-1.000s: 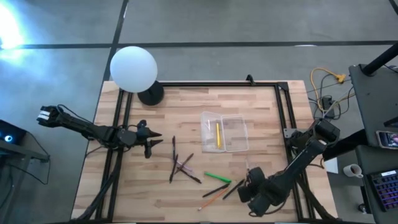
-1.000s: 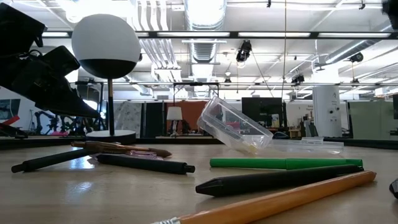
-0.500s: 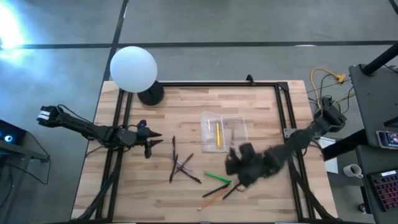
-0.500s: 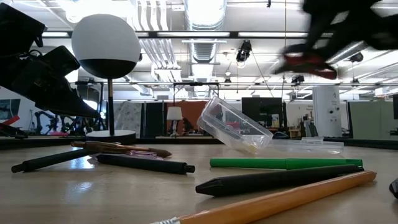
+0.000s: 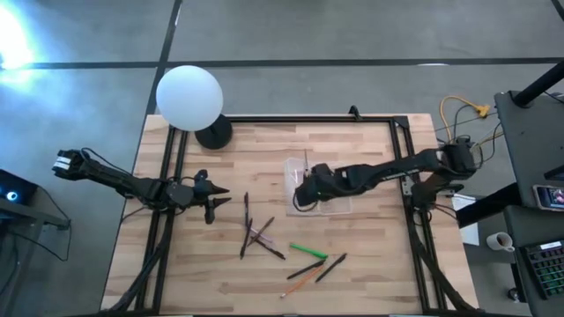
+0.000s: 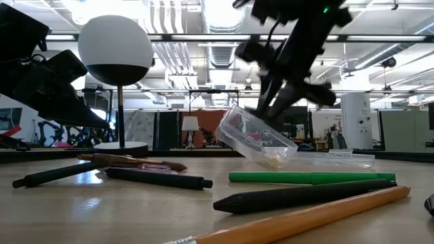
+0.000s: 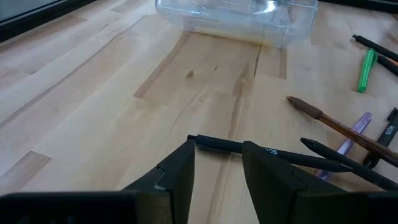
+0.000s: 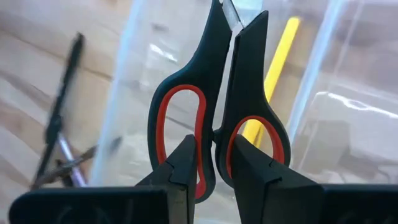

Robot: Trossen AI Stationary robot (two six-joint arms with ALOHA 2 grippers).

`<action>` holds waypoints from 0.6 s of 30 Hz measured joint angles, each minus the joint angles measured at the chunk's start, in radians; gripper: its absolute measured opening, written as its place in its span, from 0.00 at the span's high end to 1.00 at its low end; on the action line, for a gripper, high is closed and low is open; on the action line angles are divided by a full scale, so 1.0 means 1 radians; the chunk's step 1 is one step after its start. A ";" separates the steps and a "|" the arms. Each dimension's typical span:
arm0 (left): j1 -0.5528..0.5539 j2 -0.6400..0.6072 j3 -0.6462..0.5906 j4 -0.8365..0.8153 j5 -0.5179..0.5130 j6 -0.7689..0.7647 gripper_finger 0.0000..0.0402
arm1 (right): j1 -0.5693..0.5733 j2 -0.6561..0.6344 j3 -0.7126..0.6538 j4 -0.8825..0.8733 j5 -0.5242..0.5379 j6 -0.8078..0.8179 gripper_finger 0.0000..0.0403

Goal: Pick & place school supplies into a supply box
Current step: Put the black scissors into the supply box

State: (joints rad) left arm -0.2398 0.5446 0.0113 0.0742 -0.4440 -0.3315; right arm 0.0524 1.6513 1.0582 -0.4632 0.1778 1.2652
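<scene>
My right gripper (image 5: 308, 187) hovers over the clear supply box (image 5: 333, 201), shut on small scissors (image 8: 214, 81) with black and red handles. In the low view the gripper (image 6: 281, 68) hangs above the tilted box (image 6: 261, 139). A yellow stick (image 8: 277, 62) lies inside the box. On the table lie crossed dark pens (image 5: 256, 233), a green marker (image 5: 308, 251), an orange pencil (image 5: 301, 283) and two more dark pens (image 5: 330, 267). My left gripper (image 5: 211, 201) waits open near the table's left edge, with a dark pen (image 7: 217, 144) just past its fingertips. My right gripper pinches the scissors between its two fingers (image 8: 189, 168) at the handles (image 8: 214, 134), where the two red-lined loops meet. The closed blades (image 8: 231, 15) point straight away from the fingers. The scissors are lifted clear, above the box.
A white globe lamp (image 5: 189, 97) stands at the far left corner on a black foot. A black frame (image 5: 291, 119) runs along the table's far, left and right sides. Cables (image 5: 458, 123) lie beyond the right edge. Bare wood (image 5: 370, 282) shows near the right corner.
My right gripper has swung up from the near right part of the table, toward the far edge and the left, and now stands over the box. The scissors have travelled with it, lifted clear of the table. The pens and the box have stayed put.
</scene>
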 joint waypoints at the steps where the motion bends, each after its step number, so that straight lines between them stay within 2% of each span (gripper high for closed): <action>1: 0.000 0.000 0.000 0.000 0.000 0.000 0.70 | -0.009 0.012 0.000 0.014 -0.023 -0.013 0.85; 7: 0.000 0.000 0.000 0.000 0.000 0.000 0.70 | -0.017 0.053 0.000 0.064 -0.078 -0.028 0.85; 18: 0.000 0.000 0.000 -0.002 0.000 0.000 0.70 | -0.030 0.151 0.007 0.171 -0.177 -0.156 0.85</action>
State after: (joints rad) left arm -0.2401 0.5446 0.0116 0.0726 -0.4442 -0.3313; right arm 0.0221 1.8026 1.0653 -0.2924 0.0010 1.1091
